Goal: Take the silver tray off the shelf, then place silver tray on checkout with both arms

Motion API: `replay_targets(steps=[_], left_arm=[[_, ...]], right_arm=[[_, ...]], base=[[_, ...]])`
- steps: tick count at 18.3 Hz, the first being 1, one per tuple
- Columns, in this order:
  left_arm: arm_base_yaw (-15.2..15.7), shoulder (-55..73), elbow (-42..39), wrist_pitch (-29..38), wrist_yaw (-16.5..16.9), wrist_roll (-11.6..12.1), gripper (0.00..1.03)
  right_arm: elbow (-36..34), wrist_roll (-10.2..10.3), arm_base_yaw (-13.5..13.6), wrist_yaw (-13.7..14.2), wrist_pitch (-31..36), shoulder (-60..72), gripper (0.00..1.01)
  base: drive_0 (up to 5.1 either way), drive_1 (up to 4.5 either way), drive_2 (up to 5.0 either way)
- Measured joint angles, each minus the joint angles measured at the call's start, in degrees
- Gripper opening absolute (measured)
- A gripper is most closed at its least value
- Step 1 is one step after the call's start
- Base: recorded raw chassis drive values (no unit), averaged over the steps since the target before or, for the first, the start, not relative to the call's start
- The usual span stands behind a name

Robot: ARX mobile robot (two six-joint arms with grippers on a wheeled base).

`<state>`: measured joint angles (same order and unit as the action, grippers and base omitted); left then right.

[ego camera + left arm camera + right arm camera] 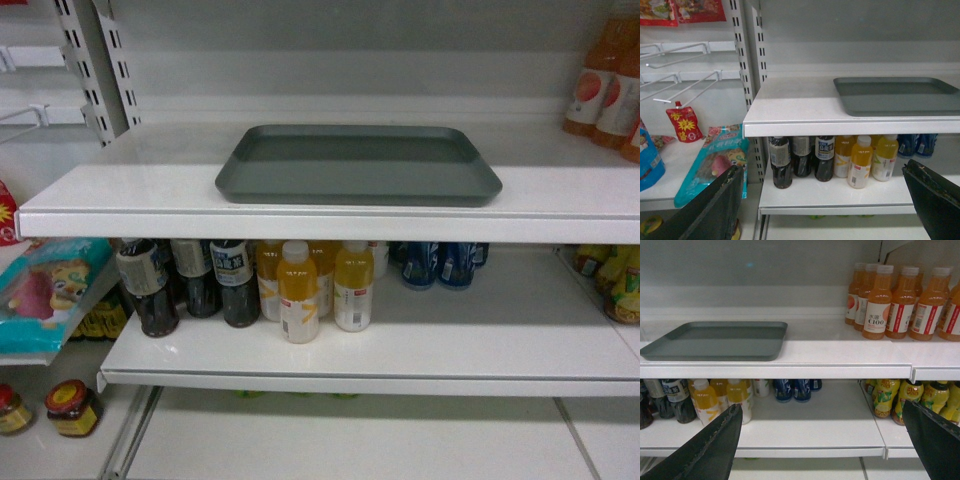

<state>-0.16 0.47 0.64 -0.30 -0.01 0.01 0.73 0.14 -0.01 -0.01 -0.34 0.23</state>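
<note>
Both jaws spread wide, gripping nothing; left gripper [825,200] and right gripper [825,440] sit below and short of the silver tray [357,165], flat on the shelf [130,195]. Tray looks stiff, light, slick: pinch the short-end rims, one per side.

On the lower white board stand dark-liquid plastic bottles with white labels [190,280] at the left, yellow juice bottles with white caps [325,285] just right of them, and blue cans [440,265] farther back. Tall orange drink bottles [900,302] crowd the far right, upper level. A teal snack bag [715,162] lies left, near a red pouch on a wire hook [684,122]. Two red-lidded jars [50,408] sit low left.
</note>
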Motion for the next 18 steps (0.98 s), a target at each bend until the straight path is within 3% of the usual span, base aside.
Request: replay_targets(steps=[18], left_arm=[[0.0,0.0,0.0,0.13,0.0,0.0,0.98]], right_arm=[[0.0,0.0,0.0,0.0,0.22,-0.02,0.98]], base=[[0.0,4.32,-4.2]])
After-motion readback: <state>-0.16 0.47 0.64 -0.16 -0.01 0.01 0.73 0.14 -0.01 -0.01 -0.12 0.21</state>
